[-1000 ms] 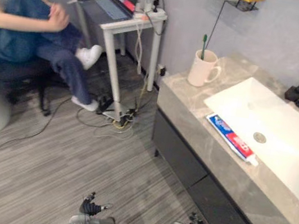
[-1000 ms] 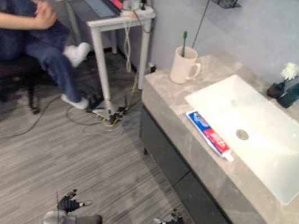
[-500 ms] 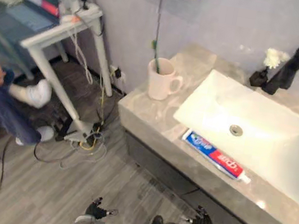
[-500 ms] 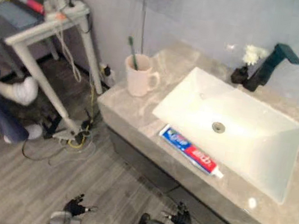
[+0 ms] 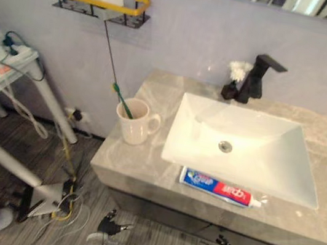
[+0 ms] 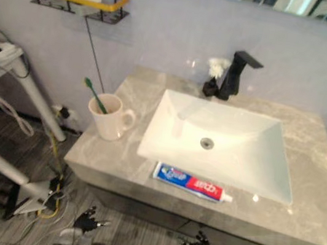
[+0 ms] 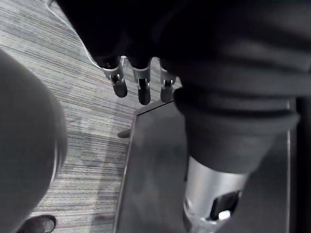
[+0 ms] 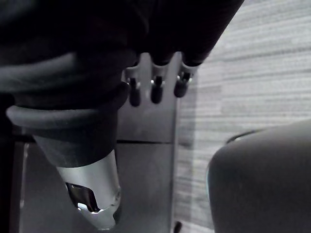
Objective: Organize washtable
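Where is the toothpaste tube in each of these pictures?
Left eye view: toothpaste tube lies lower centre, along the basin's front rim.
Right eye view: toothpaste tube slightly further left.
Left wrist view: left hand above floor.
Right wrist view: right hand above floor.
Shared landmark: the mug.

Mug (image 5: 135,122) w/ toothbrush (image 5: 121,98) L of sink (image 5: 282,160), toothpaste (image 5: 218,188) on counter (image 5: 138,162) in front, tap (image 5: 258,75) behind

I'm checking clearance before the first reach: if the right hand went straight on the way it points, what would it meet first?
Most likely the dark cabinet front below the counter: the right hand points at it. How far off it is, I cannot tell.
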Motion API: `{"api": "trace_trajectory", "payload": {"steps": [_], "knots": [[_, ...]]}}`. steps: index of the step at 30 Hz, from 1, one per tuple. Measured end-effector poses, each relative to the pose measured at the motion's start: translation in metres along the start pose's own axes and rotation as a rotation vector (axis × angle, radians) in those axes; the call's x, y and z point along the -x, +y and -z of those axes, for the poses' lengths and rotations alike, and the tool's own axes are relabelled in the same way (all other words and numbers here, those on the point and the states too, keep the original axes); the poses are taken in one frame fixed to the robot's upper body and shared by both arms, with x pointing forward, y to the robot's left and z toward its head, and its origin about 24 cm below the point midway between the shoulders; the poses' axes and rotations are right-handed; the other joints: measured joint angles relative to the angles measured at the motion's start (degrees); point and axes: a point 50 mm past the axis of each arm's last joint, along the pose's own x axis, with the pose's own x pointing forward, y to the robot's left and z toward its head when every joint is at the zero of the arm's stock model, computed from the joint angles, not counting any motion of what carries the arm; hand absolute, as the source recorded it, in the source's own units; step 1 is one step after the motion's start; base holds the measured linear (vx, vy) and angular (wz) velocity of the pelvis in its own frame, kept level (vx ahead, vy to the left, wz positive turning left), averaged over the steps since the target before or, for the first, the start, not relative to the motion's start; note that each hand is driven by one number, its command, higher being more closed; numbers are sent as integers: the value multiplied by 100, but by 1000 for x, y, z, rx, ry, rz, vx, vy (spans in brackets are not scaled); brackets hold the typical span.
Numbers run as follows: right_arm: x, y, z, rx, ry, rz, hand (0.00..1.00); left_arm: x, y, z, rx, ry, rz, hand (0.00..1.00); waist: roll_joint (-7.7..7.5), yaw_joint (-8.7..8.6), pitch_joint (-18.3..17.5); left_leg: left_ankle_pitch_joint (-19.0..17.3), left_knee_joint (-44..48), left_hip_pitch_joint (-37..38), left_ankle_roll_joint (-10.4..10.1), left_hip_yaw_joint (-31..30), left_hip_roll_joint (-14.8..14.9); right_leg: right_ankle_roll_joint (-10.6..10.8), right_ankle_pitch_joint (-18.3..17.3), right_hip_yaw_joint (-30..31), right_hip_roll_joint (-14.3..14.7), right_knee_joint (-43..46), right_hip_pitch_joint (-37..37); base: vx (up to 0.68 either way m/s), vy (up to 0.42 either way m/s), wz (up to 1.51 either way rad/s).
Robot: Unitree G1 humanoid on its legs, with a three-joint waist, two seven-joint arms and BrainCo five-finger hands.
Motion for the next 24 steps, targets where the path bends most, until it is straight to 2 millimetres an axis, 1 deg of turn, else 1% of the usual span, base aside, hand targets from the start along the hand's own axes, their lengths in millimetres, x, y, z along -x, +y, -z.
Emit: {"api": "trace_trajectory", "payload": {"steps": [2, 3, 5, 6, 7, 8, 10, 11, 12, 13, 14, 15, 16, 17, 20, 21, 24], "knots": [[2, 7, 4, -15, 15, -14, 0, 0, 4, 1, -8, 4, -6, 0, -100, 4, -92, -43, 0, 18, 98, 128, -62, 67, 17, 109, -68, -85, -4, 142, 189, -43], [2, 9, 6, -18, 21, -19, 0, 0, 4, 3, -10, 12, -6, 0, -118, 4, -104, -76, -57, 95, 125, 243, -95, 151, 78, 179, -112, -215, 54, 192, 198, -51], [2, 9, 6, -24, 24, -19, 0, 0, 3, 4, -9, 18, -2, 0, -97, -5, -120, -75, -214, 275, 136, 433, -160, 201, 181, 308, -184, -391, 155, 182, 172, -51], [2, 7, 6, -31, 23, -11, 0, 1, 3, 8, -6, 42, -5, 0, -75, -1, -161, -73, -341, 428, 139, 553, -151, 215, 298, 382, -175, -493, 223, 192, 160, -52], [2, 3, 7, -28, 27, 0, 0, 2, 4, 14, -10, 72, -9, 0, 84, 0, -201, -71, -469, 532, 143, 677, -136, 182, 405, 439, -155, -588, 235, 198, 152, -57], [1, 1, 6, -24, 25, 5, 0, 2, 5, 16, -12, 82, -10, 0, 88, -1, -235, -70, -523, 622, 144, 754, -124, 224, 463, 446, -143, -619, 274, 192, 145, -67], [1, -8, 10, -12, 47, 23, 0, 7, 6, 33, 1, 150, -14, 0, 343, 10, -368, -35, -680, 874, 177, 1062, -36, 242, 783, 352, -91, -890, 390, 169, 115, -73], [1, -9, 10, -10, 51, 27, 0, 8, 6, 36, 18, 166, -22, 0, 366, 7, -396, 3, -610, 865, 168, 1099, -39, 209, 872, 291, -113, -962, 418, 159, 109, -50], [-1, -8, 8, -11, 54, 26, 0, 7, 13, 37, 22, 181, -41, 0, 318, 37, -350, 129, -20, 632, 160, 1072, -97, 187, 1018, 230, -271, -1023, 487, 95, 89, -17], [-2, -3, 7, -27, 58, 18, 0, 6, 20, 36, 19, 187, -52, 0, 96, 40, -257, -81, 58, 438, 243, 942, -202, 180, 1022, 253, -504, -1067, 554, 45, 102, 18], [-2, -5, 12, -46, 85, 27, 0, 5, 22, 35, -5, 179, -51, 0, 8, 1, -306, 296, -1801, 638, 384, 622, -586, 199, 1018, 216, -757, -1141, 642, -6, 87, 42], [-1, -17, 17, -82, 107, 71, 0, 6, 17, 34, -10, 159, -37, 0, 104, -35, -313, 1522, -2355, 771, 367, 620, -491, 226, 1040, 22, -661, -1045, 578, -22, 82, 44], [1, -22, 22, -101, 125, 88, 0, 6, 18, 31, -13, 141, -39, 0, 94, 19, -331, 1595, -2368, 828, 387, 604, -520, 274, 1030, -110, -693, -980, 587, -4, 46, 26], [3, -22, 27, -103, 138, 84, 0, 8, 23, 35, -22, 149, -50, 0, 34, 18, -338, 1587, -2358, 864, 383, 567, -562, 221, 1073, -260, -691, -1087, 619, -8, 12, 15], [5, -20, 35, -110, 166, 79, 0, 8, 30, 34, -44, 148, -60, 0, -93, 7, -360, 1580, -2387, 941, 378, 524, -581, 217, 1082, -422, -704, -1168, 734, -8, -23, 2], [6, -19, 39, -112, 180, 78, 0, 8, 32, 34, -50, 147, -64, 0, -104, 15, -365, 1580, -2422, 970, 378, 523, -574, 220, 1078, -436, -693, -1198, 751, -101, -72, -10], [8, -25, 43, -118, 189, 93, 0, 8, 33, 35, -45, 138, -69, 0, -58, 39, -365, 1620, -2524, 1078, 363, 588, -573, 229, 1051, -543, -694, -1325, 813, -123, -75, -22]]}}
